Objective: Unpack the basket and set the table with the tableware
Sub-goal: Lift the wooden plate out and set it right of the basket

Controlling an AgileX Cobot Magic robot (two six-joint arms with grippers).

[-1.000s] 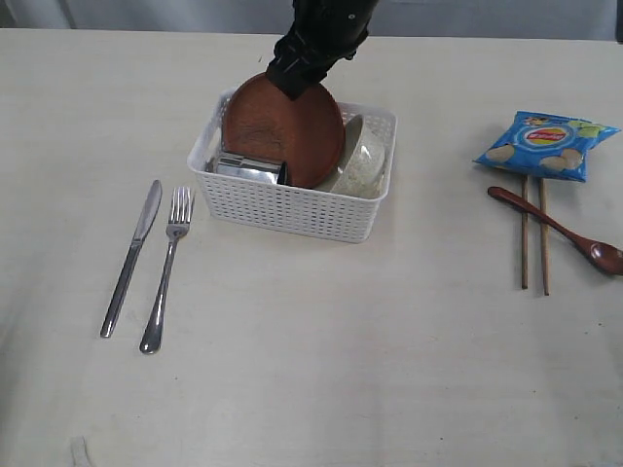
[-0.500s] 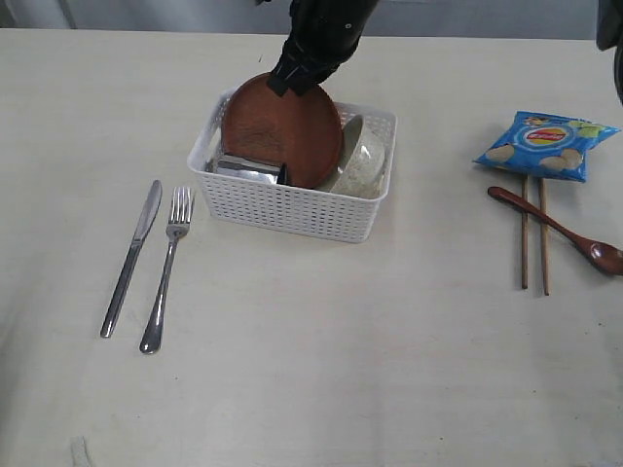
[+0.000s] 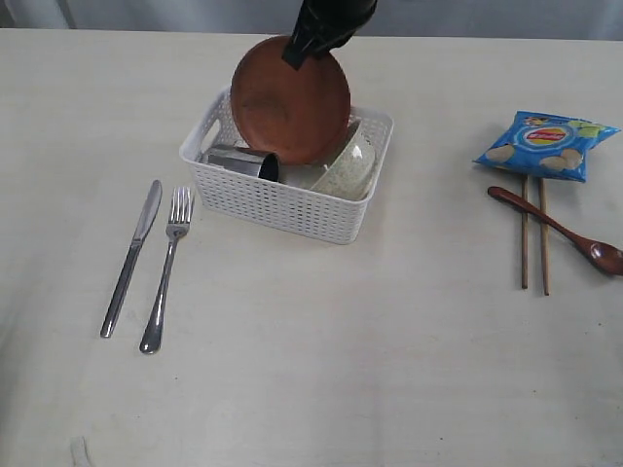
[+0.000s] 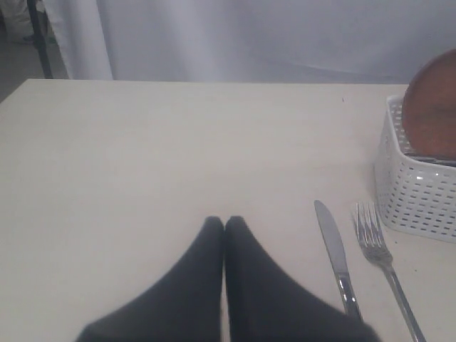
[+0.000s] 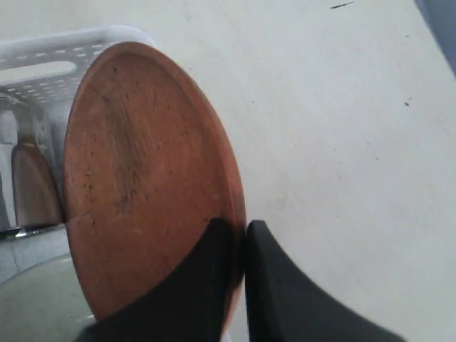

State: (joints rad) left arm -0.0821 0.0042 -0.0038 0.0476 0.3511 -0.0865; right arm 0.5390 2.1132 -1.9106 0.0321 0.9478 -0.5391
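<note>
My right gripper (image 5: 242,229) is pinched tight on the rim of the brown plate (image 3: 290,99), one finger on each face. The plate hangs upright and sits higher than a second ago: most of it now stands above the rim of the white basket (image 3: 282,202), with only its lower part still inside. The basket has shifted slightly on the table (image 3: 341,350). The steel cup (image 3: 238,161) inside now shows its dark mouth, next to the speckled bowl (image 3: 350,167). My left gripper (image 4: 224,222) is closed and empty, fingertips touching, over the table near the knife (image 3: 131,258) and fork (image 3: 165,272), which have not moved.
</note>
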